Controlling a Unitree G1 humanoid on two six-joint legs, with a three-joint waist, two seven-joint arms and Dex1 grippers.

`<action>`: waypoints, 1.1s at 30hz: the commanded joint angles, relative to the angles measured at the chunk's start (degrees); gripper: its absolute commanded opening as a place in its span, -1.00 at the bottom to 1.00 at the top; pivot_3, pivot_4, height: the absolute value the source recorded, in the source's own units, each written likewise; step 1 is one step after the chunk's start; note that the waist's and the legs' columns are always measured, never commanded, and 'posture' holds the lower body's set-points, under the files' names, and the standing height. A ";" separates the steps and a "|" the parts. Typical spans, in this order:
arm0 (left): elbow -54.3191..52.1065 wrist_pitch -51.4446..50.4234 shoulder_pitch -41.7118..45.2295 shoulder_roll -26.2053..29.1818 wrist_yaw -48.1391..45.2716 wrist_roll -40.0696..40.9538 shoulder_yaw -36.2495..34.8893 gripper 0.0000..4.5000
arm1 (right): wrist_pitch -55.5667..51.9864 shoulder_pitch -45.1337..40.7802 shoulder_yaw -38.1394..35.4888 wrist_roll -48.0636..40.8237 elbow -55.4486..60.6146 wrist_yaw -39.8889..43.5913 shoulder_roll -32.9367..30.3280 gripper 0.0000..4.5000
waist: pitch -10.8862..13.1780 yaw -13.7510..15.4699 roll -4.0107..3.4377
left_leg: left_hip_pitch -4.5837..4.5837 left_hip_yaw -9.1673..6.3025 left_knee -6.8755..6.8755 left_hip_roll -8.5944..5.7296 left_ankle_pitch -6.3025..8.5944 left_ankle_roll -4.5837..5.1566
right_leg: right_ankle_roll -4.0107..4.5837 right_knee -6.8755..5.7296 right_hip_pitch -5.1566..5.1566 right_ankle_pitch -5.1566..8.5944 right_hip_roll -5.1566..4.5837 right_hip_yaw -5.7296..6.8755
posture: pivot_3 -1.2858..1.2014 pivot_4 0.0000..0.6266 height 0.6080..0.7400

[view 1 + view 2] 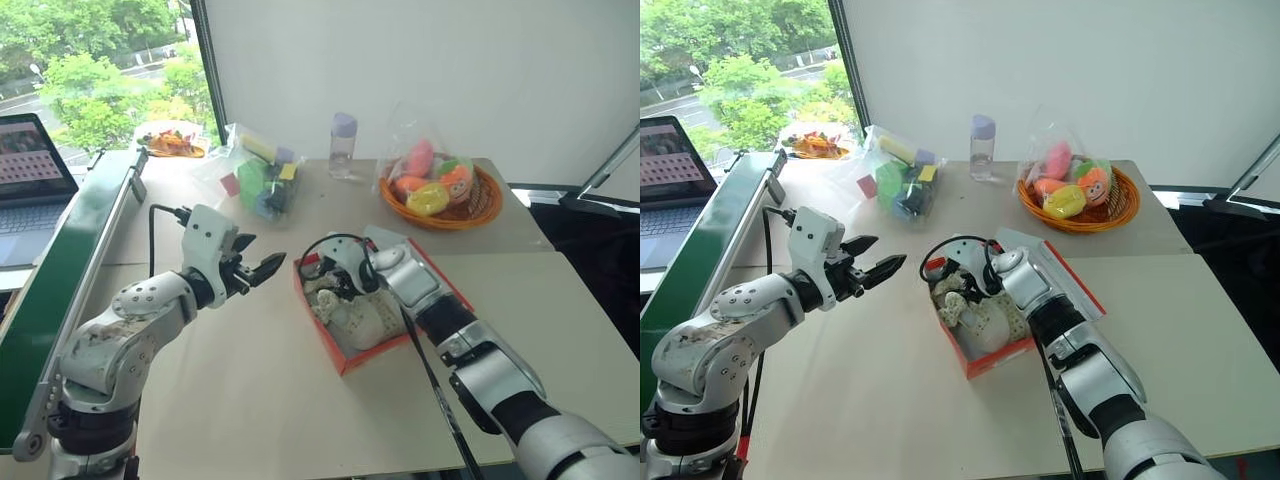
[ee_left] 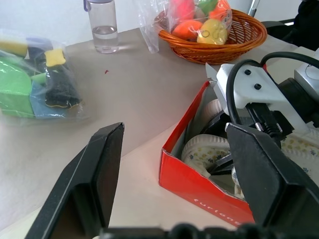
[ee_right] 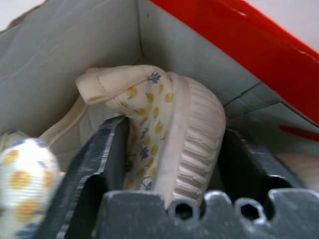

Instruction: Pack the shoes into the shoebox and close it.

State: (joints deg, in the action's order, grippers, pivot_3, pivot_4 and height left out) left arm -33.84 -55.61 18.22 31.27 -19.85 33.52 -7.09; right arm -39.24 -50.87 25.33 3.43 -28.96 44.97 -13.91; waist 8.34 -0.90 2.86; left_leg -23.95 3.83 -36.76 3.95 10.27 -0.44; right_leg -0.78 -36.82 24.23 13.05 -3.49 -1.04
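One shoe (image 3: 169, 134) lies on edge lengthwise inside the shoebox (image 1: 340, 358).

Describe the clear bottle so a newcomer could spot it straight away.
Look to the far edge of the table, by the white wall. The bottle stands upright between the bag of blocks and the orange basket. It alone is clear, with a pale purple cap.

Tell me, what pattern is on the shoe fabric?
Small yellow and blue flowers on cream shoe, clearest in the right wrist view.
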 commanded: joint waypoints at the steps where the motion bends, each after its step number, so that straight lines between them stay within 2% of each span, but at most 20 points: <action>1: -0.58 1.92 1.30 -0.12 -0.54 -0.44 0.44 0.54 | -4.79 -0.10 -2.51 -1.16 3.46 0.57 -0.65 0.97 | 0.05 0.08 -0.07 | -0.11 0.00 0.00 0.00 0.00 0.00 | 0.00 0.01 0.07 0.00 0.00 0.00 | 0.03 -0.52 1.00; 13: 1.78 3.60 2.68 -0.40 -2.21 -1.18 1.95 0.54 | -21.14 -2.06 -11.62 -7.24 20.69 -0.62 -5.10 0.97 | 0.25 0.15 -0.24 | -0.45 -0.03 0.00 -0.01 0.00 0.00 | -0.02 0.05 0.37 -0.01 0.00 0.04 | 0.03 -0.52 1.00; 18: 2.09 3.75 2.70 1.55 -4.97 -1.47 3.35 0.54 | -24.10 -1.41 -22.46 -14.30 29.74 -0.35 -7.24 0.97 | 0.32 0.14 -0.29 | -0.50 -0.03 0.00 -0.01 0.00 0.00 | -0.03 0.06 0.42 0.00 0.01 0.04 | 0.03 -0.52 1.00; 21: 1.81 5.57 1.62 5.44 -10.01 -2.78 6.24 0.54 | -34.67 -0.89 -27.75 -23.11 37.22 5.79 -14.27 0.97 | 0.36 0.39 -0.32 | -0.83 -0.04 0.00 -0.02 -0.01 0.01 | -0.04 0.05 0.73 -0.01 0.02 0.04 | 0.03 -0.52 1.00; 23: 2.80 6.64 1.68 7.11 -12.65 -2.99 7.26 0.54 | -39.07 -0.01 -32.97 -26.66 42.53 5.58 -17.63 0.97 | 0.37 0.62 -0.33 | -0.95 -0.06 0.00 -0.02 0.00 0.02 | -0.04 0.08 0.81 0.00 0.01 0.06 | 0.03 -0.52 1.00; 30: 8.82 10.61 5.32 9.12 -19.44 -5.24 10.60 0.54 | -49.56 8.32 -43.00 -33.97 55.00 4.99 -29.71 0.97 | 0.39 0.80 -0.30 | -1.09 -0.07 -0.01 -0.03 0.02 0.05 | -0.03 0.13 0.92 0.03 0.00 0.07 | 0.03 -0.52 1.00; 33: 11.57 12.08 7.59 8.83 -21.73 -6.33 12.56 0.54 | -52.15 15.44 -47.41 -36.34 59.12 5.74 -34.93 0.67 | 0.39 0.93 -0.30 | -1.10 -0.07 -0.04 -0.04 0.02 0.06 | -0.04 0.15 0.92 0.03 -0.01 0.05 | 0.03 -0.52 1.00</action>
State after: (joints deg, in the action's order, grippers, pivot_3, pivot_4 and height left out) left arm -22.66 -45.89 24.29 39.93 -39.88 28.17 4.83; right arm -89.73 -37.78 -18.07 -30.78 26.13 49.90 -46.00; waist 8.73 0.03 2.56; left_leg -25.05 3.76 -36.80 3.91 10.29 -0.38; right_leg -0.82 -36.66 25.15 13.08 -3.50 -0.99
